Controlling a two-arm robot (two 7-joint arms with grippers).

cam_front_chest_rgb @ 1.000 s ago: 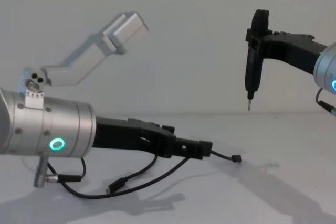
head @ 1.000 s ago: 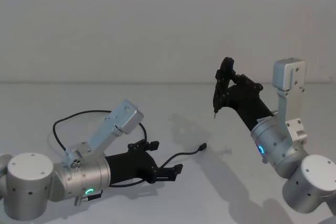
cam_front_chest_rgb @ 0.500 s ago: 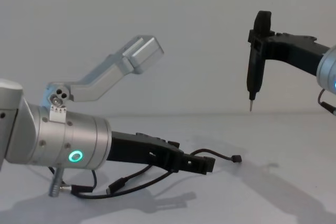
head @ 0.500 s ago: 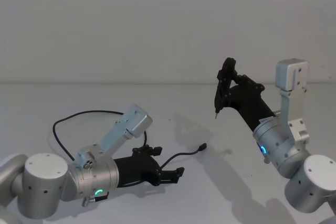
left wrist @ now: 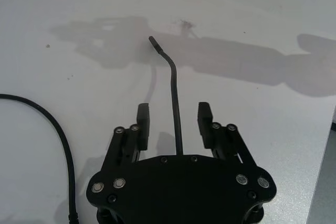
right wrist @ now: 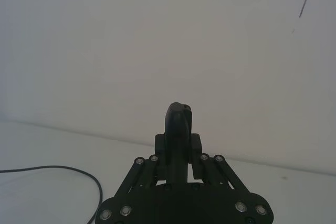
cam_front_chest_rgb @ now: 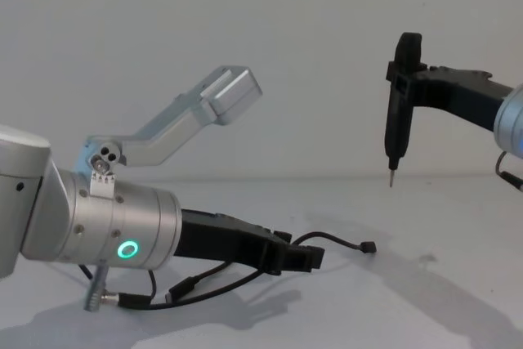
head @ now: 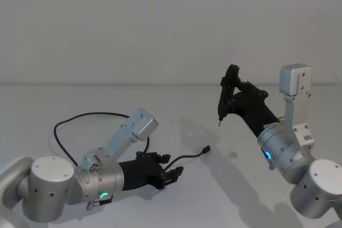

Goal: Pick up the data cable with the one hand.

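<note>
The data cable, thin and black, loops on the white table from the far left round to a small plug near the middle. My left gripper hovers low over the plug end, open. In the left wrist view the cable runs straight out between the two fingers without touching either. From the chest, the left gripper sits just left of the plug. My right gripper is raised on the right, shut on a black pen-shaped tool pointing down.
The white table runs back to a plain wall. A short black lead with a silver plug hangs under my left forearm. The right arm's shadow lies beyond the cable's plug.
My left arm has come lower and moved to the right, bringing its open fingers down to either side of the cable. The right arm has hardly moved.
</note>
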